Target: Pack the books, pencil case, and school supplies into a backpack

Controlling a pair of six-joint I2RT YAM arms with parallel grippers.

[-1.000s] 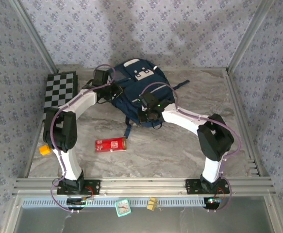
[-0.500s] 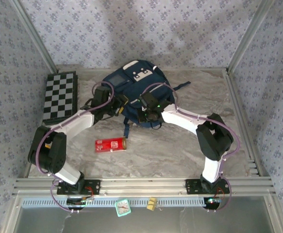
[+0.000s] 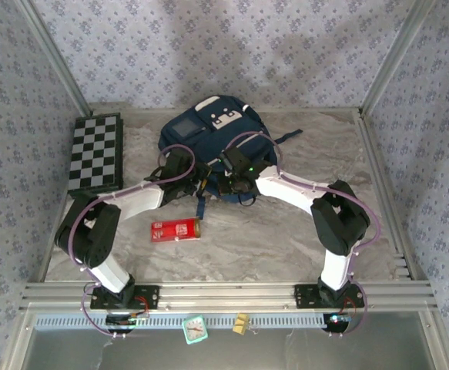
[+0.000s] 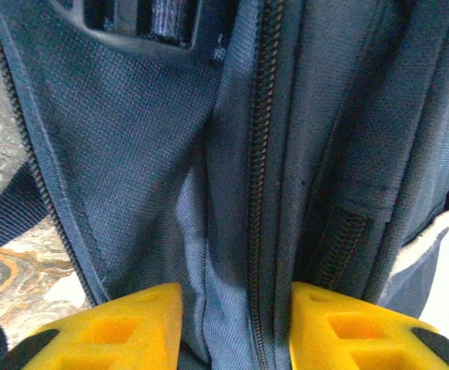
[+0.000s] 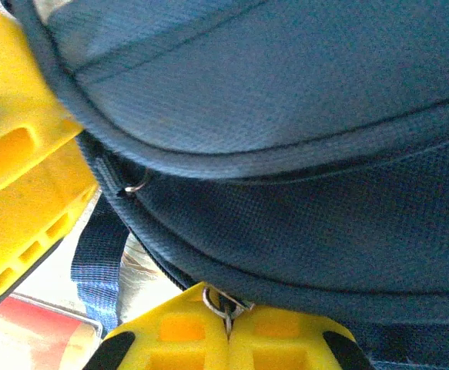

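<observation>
The navy backpack (image 3: 209,131) lies at the back middle of the table, white patches up. At its near edge my right gripper (image 3: 230,183) is shut on the backpack's metal zipper pull (image 5: 222,302), fingertips meeting under the ring (image 5: 228,317). Just left of it is my left gripper (image 3: 196,183). Its yellow fingers (image 4: 124,327) stand open on either side of a fold of backpack cloth with a zipper line (image 4: 261,231). The red box (image 3: 175,229) of the school supplies lies on the table in front of the backpack. Books and pencil case are out of view.
A black-and-white chequered board (image 3: 95,153) lies at the back left. A dark strap (image 3: 201,204) trails from the backpack toward the red box. Metal frame posts and rails edge the table. A small clock (image 3: 196,329) sits below the front rail.
My left arm has shifted slightly from the backpack's left side down to its near edge, beside the right gripper. The right arm has stayed put.
</observation>
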